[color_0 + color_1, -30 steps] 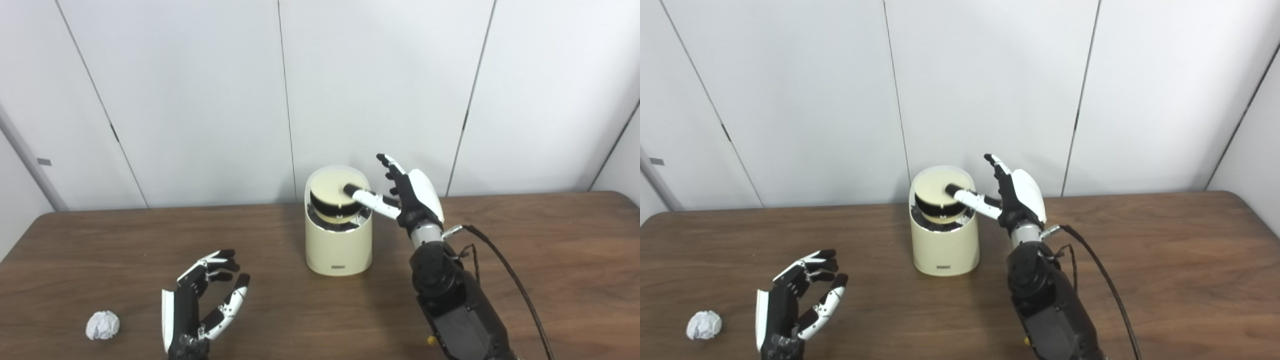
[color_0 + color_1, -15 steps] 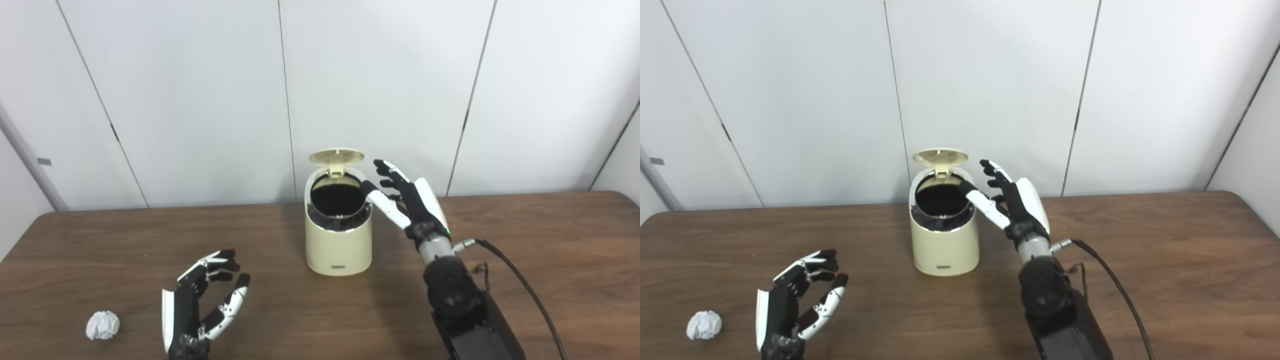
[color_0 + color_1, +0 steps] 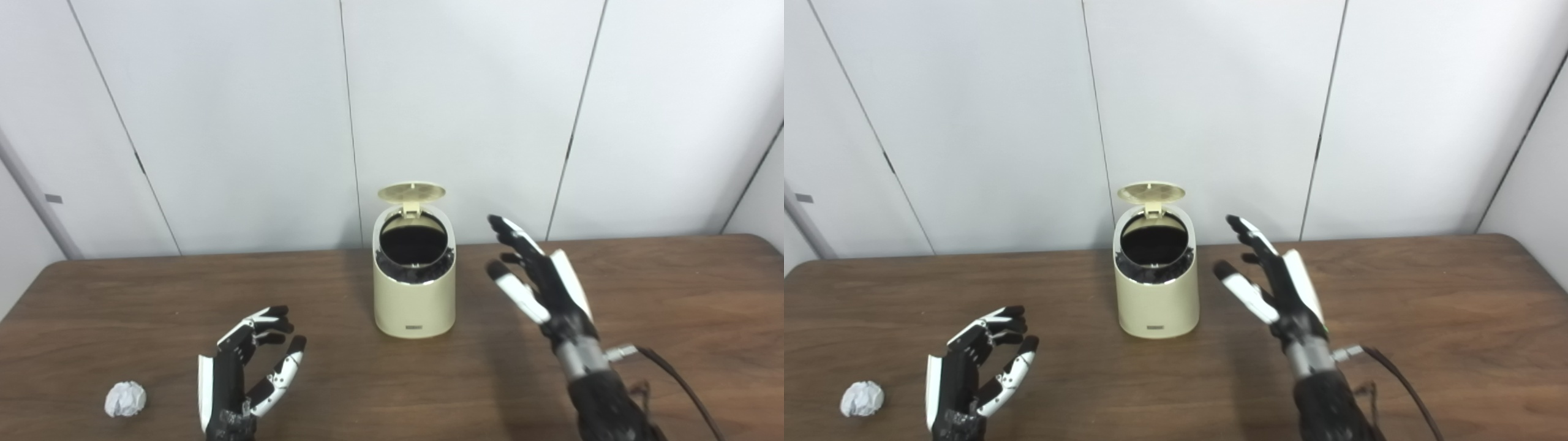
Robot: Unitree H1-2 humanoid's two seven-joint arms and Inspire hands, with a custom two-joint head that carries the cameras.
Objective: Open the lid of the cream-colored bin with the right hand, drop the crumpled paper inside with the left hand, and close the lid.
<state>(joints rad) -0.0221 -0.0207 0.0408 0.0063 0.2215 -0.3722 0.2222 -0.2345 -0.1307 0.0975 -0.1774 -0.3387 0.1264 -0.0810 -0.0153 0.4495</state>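
- Cream-colored cylindrical plastic bin (image 3: 414,306) upright near the middle of the brown wooden tabletop (image 3: 674,294), toward its far edge, a small dark label low on its front wall.
- Round cream lid (image 3: 411,192) flipped up on its rear hinge, standing above the back of the rim, nothing touching it.
- Mouth of the bin uncovered, dark inside, with a black liner (image 3: 1154,272) bunched around the inner rim.
- Right hand (image 3: 542,282) raised above the tabletop just right of the bin, clear of both wall and lid; fingers (image 3: 1244,229) spread apart and stretched up toward the far side, thumb pointing toward the bin, palm empty.
- Black forearm of the right arm running from that hand down to the bottom edge, a black cable (image 3: 686,386) trailing off to the right of the wrist.
- Left hand (image 3: 245,373) low over the near left part of the tabletop, well apart from the bin; fingers loosely curled yet separated, thumb apart from them, nothing held.
- White crumpled paper ball (image 3: 125,399) lying on the tabletop at the near left, left of the left hand and not touching it, well apart from the bin.
- White panelled wall (image 3: 245,122) with thin dark seams behind the tabletop, filling the upper half of both views.
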